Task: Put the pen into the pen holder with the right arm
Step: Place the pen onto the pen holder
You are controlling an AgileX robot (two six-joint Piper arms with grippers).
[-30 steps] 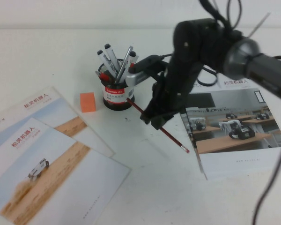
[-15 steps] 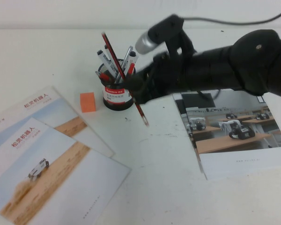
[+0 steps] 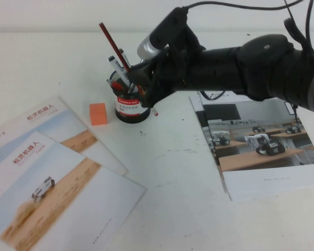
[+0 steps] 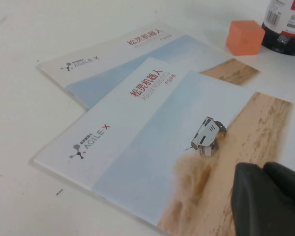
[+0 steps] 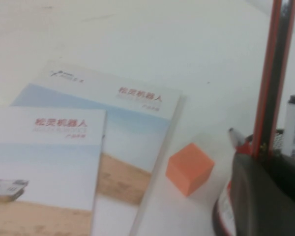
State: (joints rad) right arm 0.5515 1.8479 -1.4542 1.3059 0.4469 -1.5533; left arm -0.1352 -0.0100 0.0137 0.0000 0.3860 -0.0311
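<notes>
The pen [image 3: 112,44] is a thin dark red stick, steeply tilted, gripped near its lower part. Its upper end points up and left above the pen holder [image 3: 128,107], and its pale lower tip hangs just right of the holder's rim. My right gripper [image 3: 145,89] is shut on the pen, right beside the holder. In the right wrist view the pen [image 5: 274,73] rises from the finger [image 5: 265,196], with the holder [image 5: 223,211] close below. My left gripper [image 4: 265,196] is shut and empty over a brochure, seen only in the left wrist view.
The holder holds white black-capped markers [image 3: 118,63] and a silver pen. An orange block [image 3: 98,113] sits left of it. Two brochures [image 3: 47,172] lie at front left, and a booklet [image 3: 261,141] lies at right under my right arm.
My right arm has swung left and up with the pen. The pen went from low and slanted by the booklet to steep, right against the holder.
</notes>
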